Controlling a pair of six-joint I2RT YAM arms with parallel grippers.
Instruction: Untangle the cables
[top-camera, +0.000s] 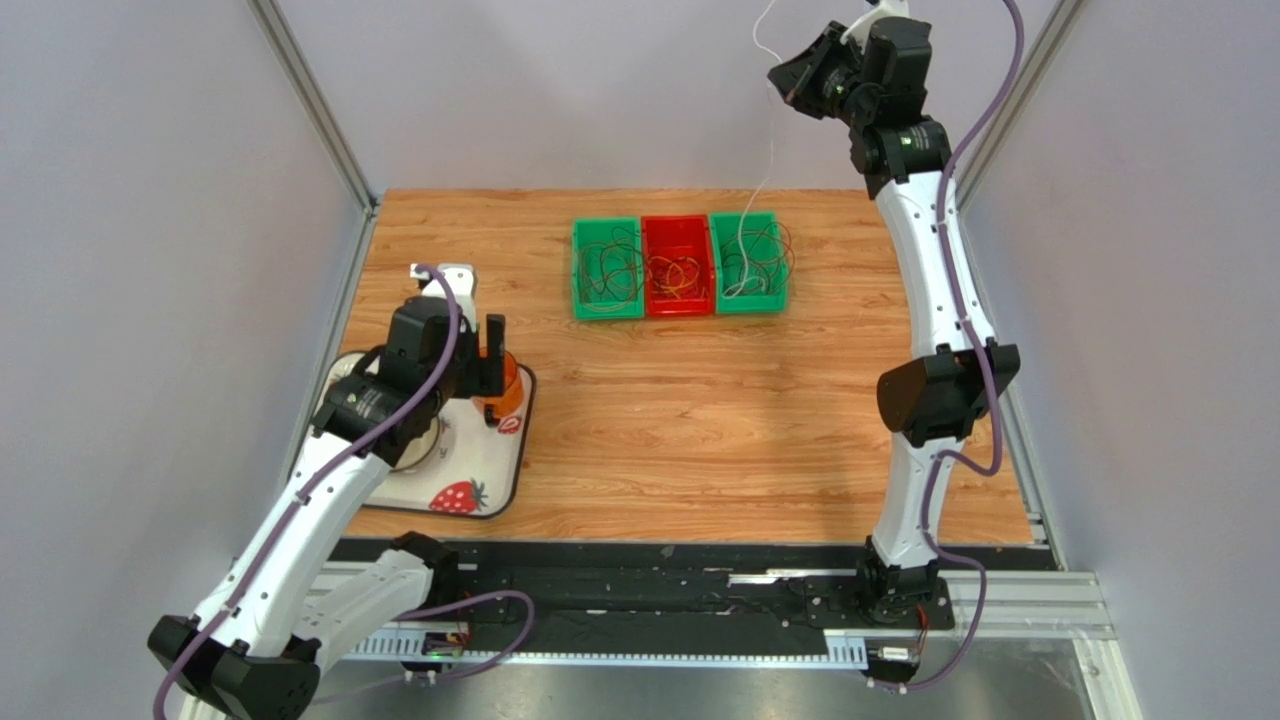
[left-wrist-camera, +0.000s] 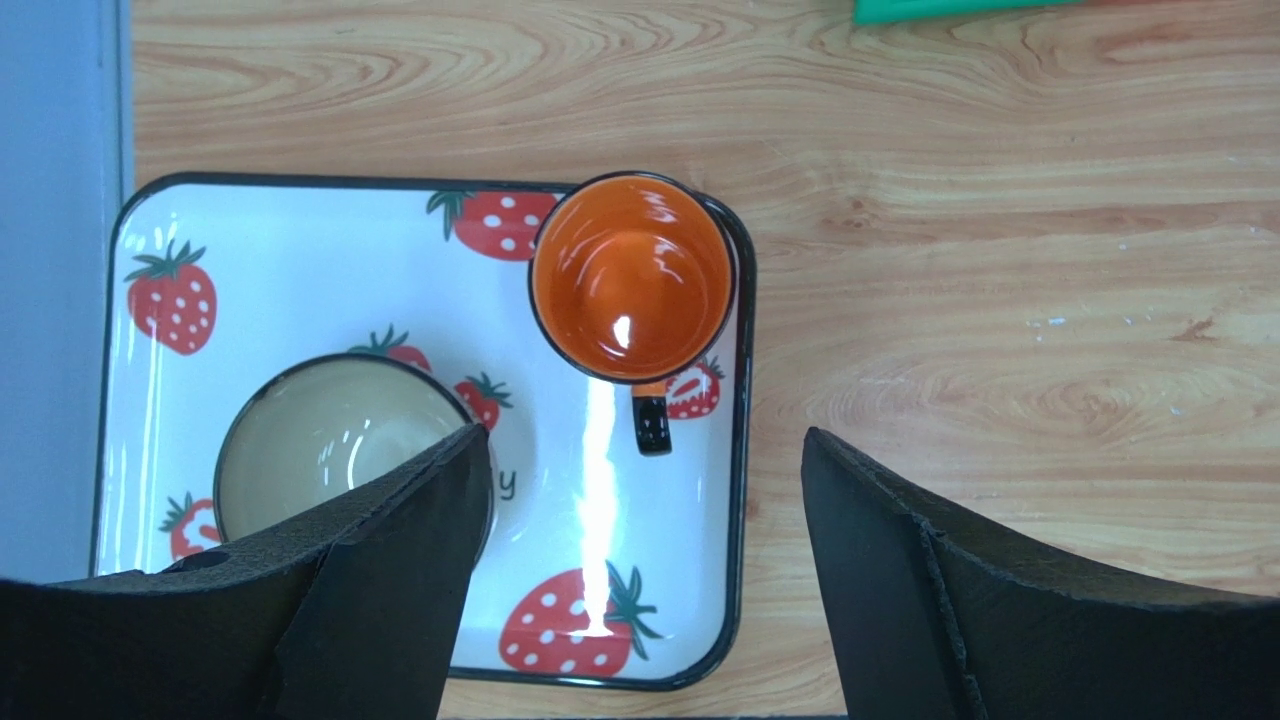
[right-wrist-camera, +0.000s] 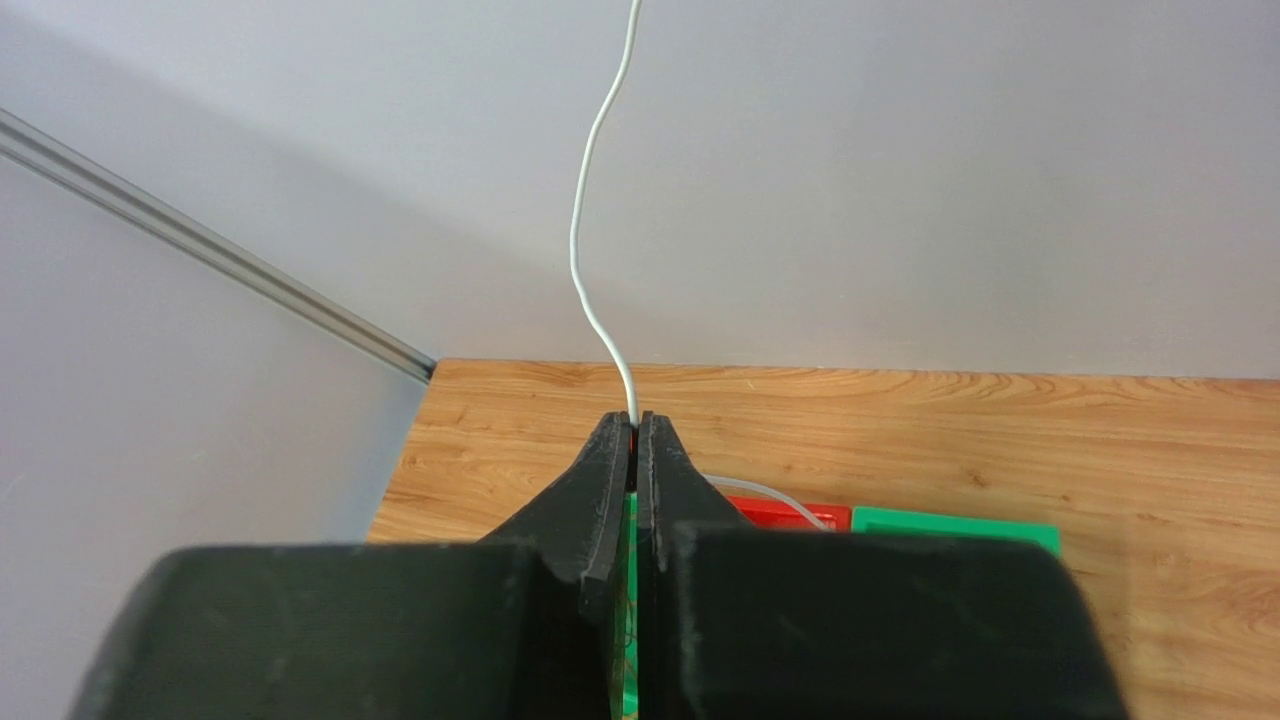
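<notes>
A light wooden table (top-camera: 691, 435) with wavy visible grain fills the overhead view, enclosed by plain grey panels. Across its far middle stands a row of three shallow rectangular plastic bins, touching side by side: a green bin (top-camera: 607, 314), a red bin (top-camera: 678, 311) and a second green bin (top-camera: 751, 306).

Above and to the right of this row rises the white, jointed right arm (top-camera: 939, 285). Its black right gripper (right-wrist-camera: 634, 438) has its fingers pressed together, pinching one thin whitish cable (right-wrist-camera: 577, 225). The cable is smooth, limp and gently wavy. It hangs from the gripper down into the second green bin, where its lower end lies among other wires.

Inside the row lie the other cables (top-camera: 676, 275): very fine wires, dark, orange and yellowish, in loose overlapping loops across all three bins. The task appears to be at an early stage. One wire is partly drawn up but not yet clear of its bin, and the loops in the bins look tangled and have yet to be separated.

Well apart from the row, toward the near left, the white left arm (top-camera: 323, 495) hovers over a glossy white rectangular tray (left-wrist-camera: 271, 270) with a black rim and red strawberry prints. The left gripper (left-wrist-camera: 643, 443) is spread wide and holds nothing. On the tray stand a shiny orange mug (left-wrist-camera: 633, 278) with a black handle and, near it, a pale round bowl (left-wrist-camera: 323, 435).
</notes>
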